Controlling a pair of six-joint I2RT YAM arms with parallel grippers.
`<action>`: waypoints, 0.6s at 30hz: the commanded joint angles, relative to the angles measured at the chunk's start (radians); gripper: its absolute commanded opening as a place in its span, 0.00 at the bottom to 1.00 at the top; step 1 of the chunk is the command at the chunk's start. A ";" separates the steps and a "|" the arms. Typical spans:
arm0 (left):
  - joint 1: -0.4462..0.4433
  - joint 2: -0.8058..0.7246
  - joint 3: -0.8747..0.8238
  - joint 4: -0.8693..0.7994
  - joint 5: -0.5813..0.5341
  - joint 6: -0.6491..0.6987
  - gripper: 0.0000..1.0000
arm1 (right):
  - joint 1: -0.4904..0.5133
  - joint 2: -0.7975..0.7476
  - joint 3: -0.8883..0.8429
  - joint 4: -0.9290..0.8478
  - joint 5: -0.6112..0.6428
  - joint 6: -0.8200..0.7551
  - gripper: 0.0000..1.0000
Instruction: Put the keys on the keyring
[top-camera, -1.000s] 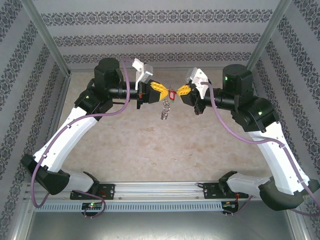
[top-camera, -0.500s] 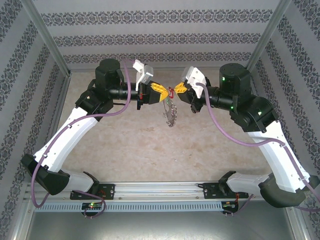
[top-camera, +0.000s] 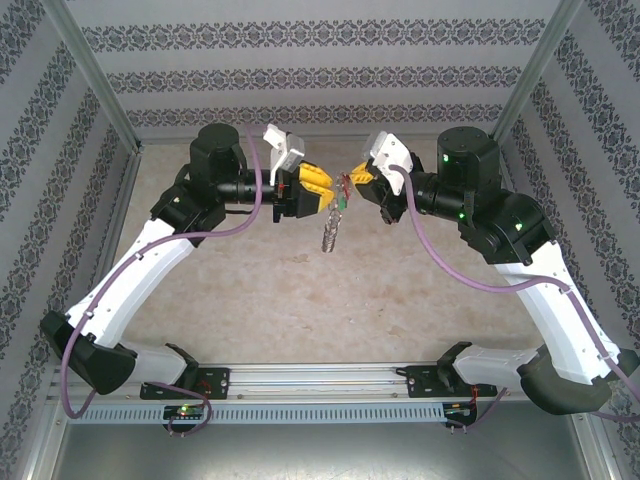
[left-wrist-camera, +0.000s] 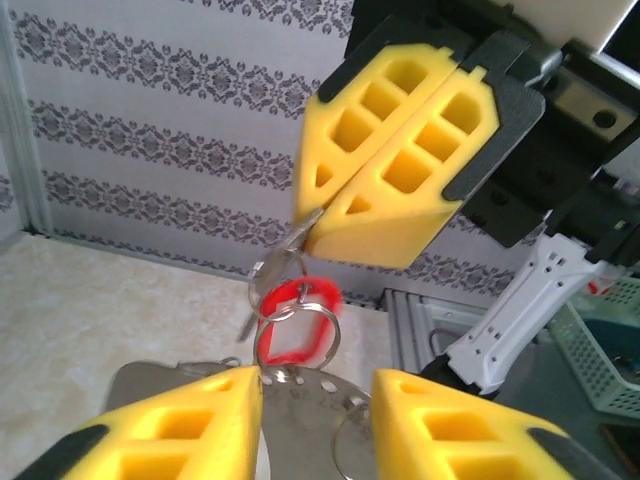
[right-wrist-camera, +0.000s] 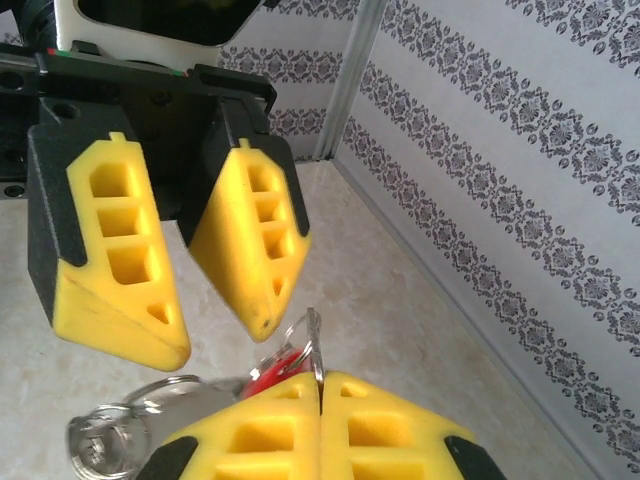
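One pinch: keys in right hand; left hand parted just beside.

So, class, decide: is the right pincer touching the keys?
Touching. In the left wrist view the right pincer is shut on the keys, with silver metal nipped between its jaws.

Right gripper pinches the keys — left gripper agape.

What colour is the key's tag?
Red tag; clearest in the left wrist view.
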 joint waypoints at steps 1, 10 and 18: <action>0.024 -0.050 -0.040 0.077 -0.020 -0.032 0.40 | 0.011 -0.011 0.020 0.035 0.043 -0.015 0.00; 0.040 -0.092 -0.099 0.067 -0.092 -0.026 0.43 | 0.009 -0.001 -0.035 0.014 0.092 -0.008 0.00; 0.050 -0.093 -0.111 0.043 -0.141 -0.011 0.44 | 0.000 0.001 -0.101 0.037 0.105 0.033 0.00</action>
